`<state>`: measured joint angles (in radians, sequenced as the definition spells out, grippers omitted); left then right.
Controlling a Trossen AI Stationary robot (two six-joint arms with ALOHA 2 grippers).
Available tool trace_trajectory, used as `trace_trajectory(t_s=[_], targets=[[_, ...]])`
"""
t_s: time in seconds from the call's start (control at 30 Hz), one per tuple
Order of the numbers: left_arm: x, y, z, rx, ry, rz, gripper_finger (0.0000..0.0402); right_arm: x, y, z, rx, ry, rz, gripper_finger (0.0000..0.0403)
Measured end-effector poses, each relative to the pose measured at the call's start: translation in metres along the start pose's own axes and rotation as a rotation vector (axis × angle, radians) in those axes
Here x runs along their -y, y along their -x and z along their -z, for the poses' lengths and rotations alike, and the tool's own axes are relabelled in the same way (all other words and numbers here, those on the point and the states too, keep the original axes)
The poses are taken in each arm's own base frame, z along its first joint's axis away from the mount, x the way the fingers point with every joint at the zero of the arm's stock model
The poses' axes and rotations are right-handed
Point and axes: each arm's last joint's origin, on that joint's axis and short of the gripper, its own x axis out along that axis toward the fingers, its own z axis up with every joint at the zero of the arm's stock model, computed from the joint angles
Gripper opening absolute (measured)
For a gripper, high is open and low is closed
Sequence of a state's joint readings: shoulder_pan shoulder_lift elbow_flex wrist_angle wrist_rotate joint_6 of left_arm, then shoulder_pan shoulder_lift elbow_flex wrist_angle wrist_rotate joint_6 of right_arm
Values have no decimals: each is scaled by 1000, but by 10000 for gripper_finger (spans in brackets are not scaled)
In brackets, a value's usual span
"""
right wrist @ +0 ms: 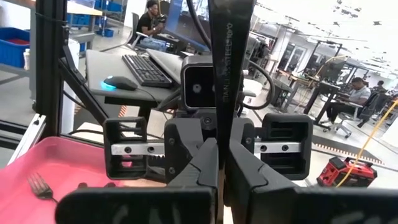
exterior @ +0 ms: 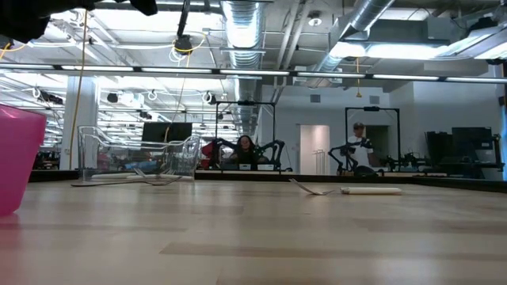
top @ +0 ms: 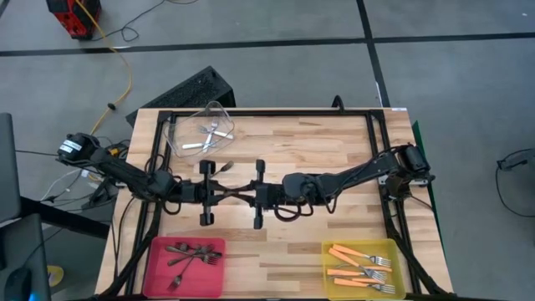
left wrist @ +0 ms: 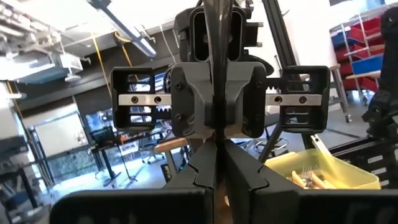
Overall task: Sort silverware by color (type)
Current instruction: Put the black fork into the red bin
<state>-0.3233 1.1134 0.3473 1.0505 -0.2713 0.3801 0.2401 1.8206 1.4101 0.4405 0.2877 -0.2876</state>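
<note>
Silver fork [right wrist: 231,74] handed mid-air, both grippers' jaws clenched on it: left gripper [top: 219,193] should release before right gripper [top: 247,195] withdraws.

The desk [top: 334,150] carries three bins. The clear bin [top: 219,113] at the far edge holds about three silver forks [top: 209,130], overlapping so the number is uncertain. The pink bin [top: 159,263] at the near left corner holds about four dark forks [top: 194,253], tangled together. The yellow bin [top: 393,249] at the near right corner holds about five orange-handled forks [top: 351,257]. One more fork [top: 223,167] lies loose on the wood near the middle. Two arms reach over the desk, each with one pincer, the left pincer [top: 219,193] and the right pincer [top: 247,195].
</note>
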Motion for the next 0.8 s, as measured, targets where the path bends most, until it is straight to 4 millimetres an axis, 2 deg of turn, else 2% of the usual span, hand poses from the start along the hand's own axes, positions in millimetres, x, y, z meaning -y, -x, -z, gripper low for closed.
trace_trajectory(t_s=[0.13, 0.3, 0.43, 0.6, 0.8], targets=[[0, 0, 2, -27, 44, -12, 19, -2, 0, 0, 2, -3, 0, 30], [5, 5, 5, -115, 53, 28, 76, -8, 3, -3, 6, -5, 10, 30], [5, 10, 8, -208, 59, -10, 123, -12, 4, -3, 2, 0, 1, 30], [1, 25, -2, -290, 42, -64, 159, -19, 6, -1, -38, -1, -20, 30], [-9, 44, -26, -359, 77, -59, 164, -30, 10, -5, -23, -78, -56, 30]])
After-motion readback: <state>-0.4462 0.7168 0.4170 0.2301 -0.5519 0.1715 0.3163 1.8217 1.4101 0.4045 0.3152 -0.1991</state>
